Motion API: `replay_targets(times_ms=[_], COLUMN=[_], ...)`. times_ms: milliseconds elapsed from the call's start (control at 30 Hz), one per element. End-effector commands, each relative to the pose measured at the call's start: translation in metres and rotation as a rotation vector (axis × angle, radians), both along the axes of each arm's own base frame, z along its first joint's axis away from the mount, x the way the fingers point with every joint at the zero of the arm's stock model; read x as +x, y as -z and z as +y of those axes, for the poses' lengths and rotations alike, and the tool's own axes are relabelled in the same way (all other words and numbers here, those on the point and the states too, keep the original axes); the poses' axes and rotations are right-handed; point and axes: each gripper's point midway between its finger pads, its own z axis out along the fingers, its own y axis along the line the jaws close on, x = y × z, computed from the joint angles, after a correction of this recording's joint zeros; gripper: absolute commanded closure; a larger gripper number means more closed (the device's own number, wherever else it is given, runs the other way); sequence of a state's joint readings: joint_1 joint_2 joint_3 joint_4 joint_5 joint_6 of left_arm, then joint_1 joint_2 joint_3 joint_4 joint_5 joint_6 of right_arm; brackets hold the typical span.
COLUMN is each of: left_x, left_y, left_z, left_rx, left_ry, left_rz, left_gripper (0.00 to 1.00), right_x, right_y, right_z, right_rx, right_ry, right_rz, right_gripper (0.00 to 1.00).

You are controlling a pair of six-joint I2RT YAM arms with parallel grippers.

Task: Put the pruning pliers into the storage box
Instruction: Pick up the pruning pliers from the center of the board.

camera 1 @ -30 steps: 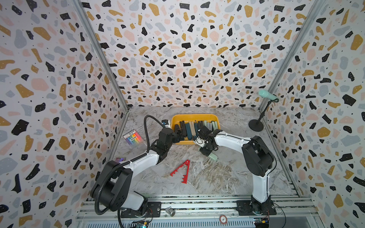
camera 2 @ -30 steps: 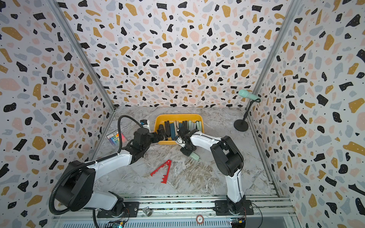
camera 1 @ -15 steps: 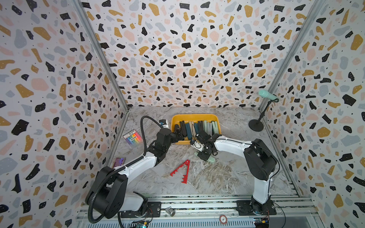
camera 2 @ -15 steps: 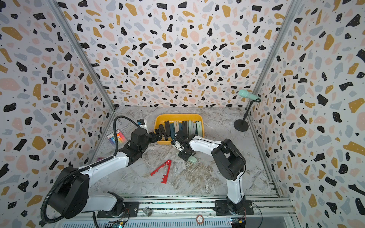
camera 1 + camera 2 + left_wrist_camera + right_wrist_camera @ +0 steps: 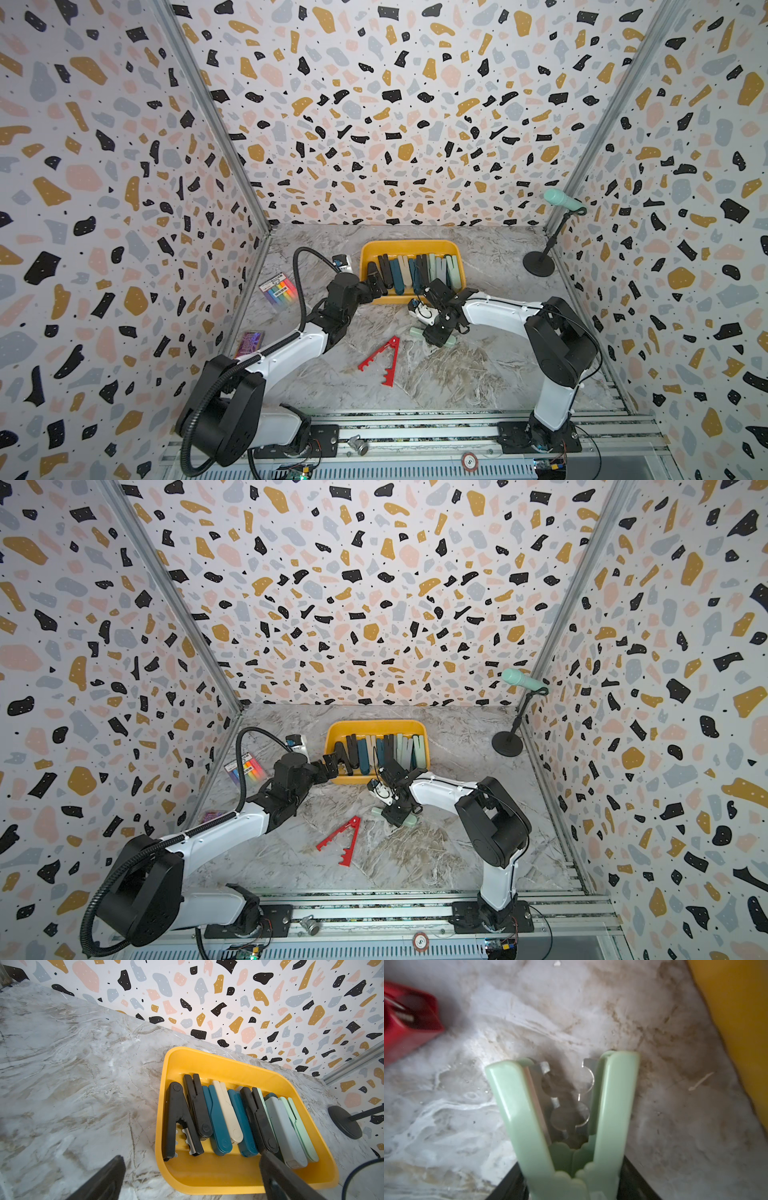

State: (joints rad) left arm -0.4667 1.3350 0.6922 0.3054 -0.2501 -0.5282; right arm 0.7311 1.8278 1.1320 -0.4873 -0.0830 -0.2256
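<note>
1. While the right gripper [image 5: 434, 332] clasps the mint green pliers [image 5: 517, 1105] by both arms at the hinge end, their notched blades stand out beyond the jaws in an open V.
2. Their long axis runs side to side, along the near wall of the storage box [image 5: 409, 243]. The tips point to the robot's left, toward the red pliers [image 5: 380, 361].
3. They sit just in front of the box, outside it.
4. Spread wide and empty, the left gripper [image 5: 192, 1157] is at the box's near left corner.

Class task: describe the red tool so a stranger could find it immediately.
On the marble table, find the yellow storage box. Nearer the robot lie pliers spread in a V. They alone are red with notched arms.
</note>
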Motion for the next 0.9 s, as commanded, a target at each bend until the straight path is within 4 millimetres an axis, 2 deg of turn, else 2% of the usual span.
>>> replay_targets(times_ms=[0,133,267,300,333,367,400,467,700,867], left_x=[-0.002,-0.003,-0.004,-0.004,-0.005,-0.005,-0.006,-0.007,-0.008,-0.008], left_y=[-0.006,-0.006,-0.005,-0.005,-0.006,-0.005,-0.005,-0.005,-0.004,-0.012], left_z=[0.006,0.008,0.009,0.009,0.010,0.010,0.011,0.014,0.023,0.036], left_rx=[-0.004,-0.004,-0.002,-0.002,-0.001,-0.002,-0.003,-0.004,0.020,0.052], left_ry=[-0.024,-0.030,-0.032,-0.034,-0.036,-0.039,-0.042,-0.057,-0.098,-0.157], left_rz=[-0.021,-0.021,-0.018,-0.017,-0.019,-0.018,-0.018,-0.019,-0.022,-0.037], left_gripper=[0.00,0.01,0.01,0.00,0.01,0.00,0.00,0.00,0.00,0.00], right_x=[-0.009,-0.003,-0.003,-0.005,-0.007,-0.008,-0.009,-0.012,-0.012,-0.006], right_y=[0.015,0.011,0.012,0.015,0.016,0.017,0.017,0.010,-0.035,-0.071], right_z=[-0.002,0.008,0.008,0.007,0.006,0.003,0.000,-0.004,0.002,0.025], right_rx=[-0.007,0.042,0.050,0.045,0.038,0.025,0.016,0.021,0.153,0.302], right_ry=[-0.004,-0.001,-0.004,-0.011,-0.017,-0.020,-0.018,-0.031,-0.003,0.046], right_rz=[0.039,0.014,0.007,0.015,0.020,0.020,0.014,-0.006,-0.094,-0.096], right_gripper=[0.39,0.39,0.42,0.48,0.59,0.77,0.89,1.00,1.00,1.00])
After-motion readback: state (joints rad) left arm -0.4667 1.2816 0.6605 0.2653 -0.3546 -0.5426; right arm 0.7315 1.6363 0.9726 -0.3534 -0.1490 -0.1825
